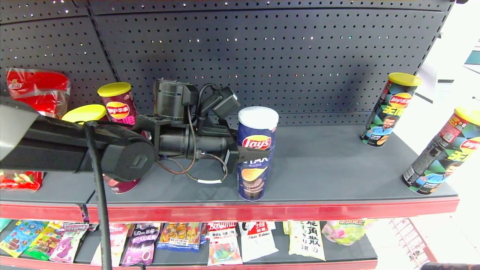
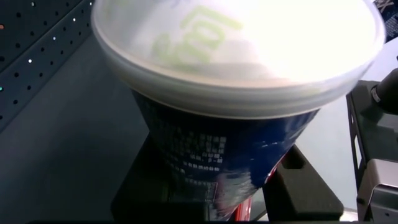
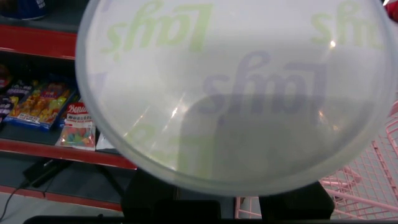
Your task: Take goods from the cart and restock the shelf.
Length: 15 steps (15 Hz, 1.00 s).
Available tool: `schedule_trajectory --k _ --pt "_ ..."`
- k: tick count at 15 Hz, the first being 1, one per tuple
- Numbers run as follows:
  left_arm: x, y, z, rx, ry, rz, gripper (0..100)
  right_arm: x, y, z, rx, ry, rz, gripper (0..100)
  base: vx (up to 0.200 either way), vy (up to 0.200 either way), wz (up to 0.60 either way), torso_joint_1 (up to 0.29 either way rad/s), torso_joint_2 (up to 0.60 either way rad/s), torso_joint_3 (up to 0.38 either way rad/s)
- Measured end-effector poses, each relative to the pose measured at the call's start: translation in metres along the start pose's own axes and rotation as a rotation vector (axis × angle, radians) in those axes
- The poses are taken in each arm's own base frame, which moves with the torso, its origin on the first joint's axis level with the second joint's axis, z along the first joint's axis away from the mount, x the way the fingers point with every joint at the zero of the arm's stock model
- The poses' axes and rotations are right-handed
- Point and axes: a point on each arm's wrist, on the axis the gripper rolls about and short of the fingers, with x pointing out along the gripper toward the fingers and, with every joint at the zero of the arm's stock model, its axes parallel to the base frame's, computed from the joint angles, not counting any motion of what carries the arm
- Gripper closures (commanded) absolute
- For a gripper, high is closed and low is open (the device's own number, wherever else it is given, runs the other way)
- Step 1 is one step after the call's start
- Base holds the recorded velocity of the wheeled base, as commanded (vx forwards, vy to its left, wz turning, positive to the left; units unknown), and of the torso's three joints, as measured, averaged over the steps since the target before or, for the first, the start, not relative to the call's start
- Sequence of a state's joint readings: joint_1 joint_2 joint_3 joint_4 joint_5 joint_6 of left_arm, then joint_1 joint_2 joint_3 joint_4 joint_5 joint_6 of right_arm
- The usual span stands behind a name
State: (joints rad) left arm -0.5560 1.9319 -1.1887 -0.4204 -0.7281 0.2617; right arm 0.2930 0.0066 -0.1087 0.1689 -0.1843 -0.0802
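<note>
While the left end effector (image 1: 257,154) clamps the blue can (image 1: 258,129), yellow-lidded cans (image 1: 118,104) flank its arm.

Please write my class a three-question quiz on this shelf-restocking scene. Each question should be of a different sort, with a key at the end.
1. What do the fingers of the left gripper hold?
A. a red bag
B. the blue cylindrical chip can with a white lid
C. a bottle
2. How many yellow-lidded cylindrical cans stand on the grey top shelf?
3. True or false: the blue can lies on its side.

Key: 1 B; 2 four; 3 false, it is upright.
</note>
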Motion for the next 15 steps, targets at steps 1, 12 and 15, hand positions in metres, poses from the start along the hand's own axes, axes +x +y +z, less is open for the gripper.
schedule_trajectory --k 1,12,15 --pt "-0.0006 0.0001 0.0001 -0.002 0.000 0.002 100 0.0000 0.0000 0.0000 0.000 0.000 0.000 100 0.000 0.000 0.00 0.000 0.00 0.000" --pt "-0.0023 -0.0010 -0.0065 -0.008 0.015 0.011 0 0.0000 0.0000 0.0000 -0.001 0.000 0.000 100 0.000 0.000 0.00 0.000 0.00 0.000" --pt "-0.0021 -0.0014 -0.0071 0.000 0.001 0.020 0 0.0000 0.0000 0.0000 -0.001 0.000 0.000 100 0.000 0.000 0.00 0.000 0.00 0.000"
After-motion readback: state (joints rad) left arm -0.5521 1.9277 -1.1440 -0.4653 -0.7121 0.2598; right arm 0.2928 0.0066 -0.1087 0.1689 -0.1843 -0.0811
